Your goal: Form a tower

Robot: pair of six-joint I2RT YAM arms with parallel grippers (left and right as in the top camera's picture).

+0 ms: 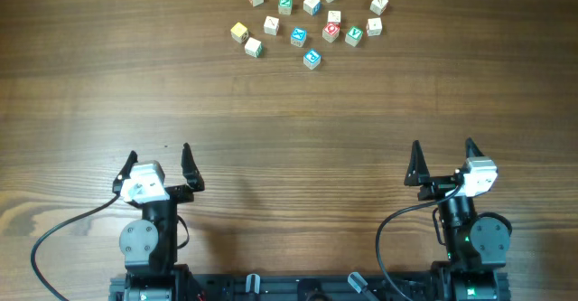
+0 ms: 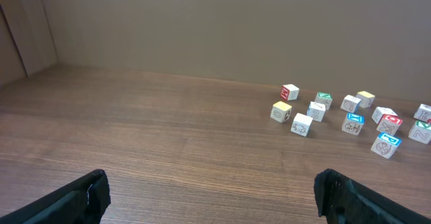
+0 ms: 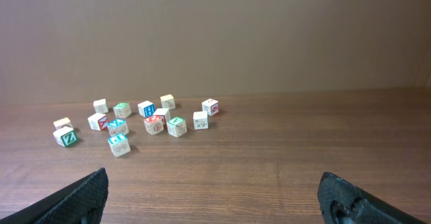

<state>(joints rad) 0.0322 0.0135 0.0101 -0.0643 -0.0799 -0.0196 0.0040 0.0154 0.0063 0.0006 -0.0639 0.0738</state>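
Nothing is stacked yet: the letter cubes [image 1: 312, 16] lie loose at the table's [image 1: 271, 111] far side, between 1 and 2 o'clock from your left hand [image 1: 159, 152] and between 10 and 11 from your right hand [image 1: 442, 144], roughly equally near. Both hands gape wide, empty.

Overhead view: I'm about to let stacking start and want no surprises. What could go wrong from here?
1. The letter cubes lie bunched. Around the red-marked cube the gaps look narrow, so descending fingers may knock its neighbours.
2. The cubes sit turned at different angles, so an unaligned grasp could twist one.
3. The left gripper and right gripper, both open, face the same cluster and could crowd each other.
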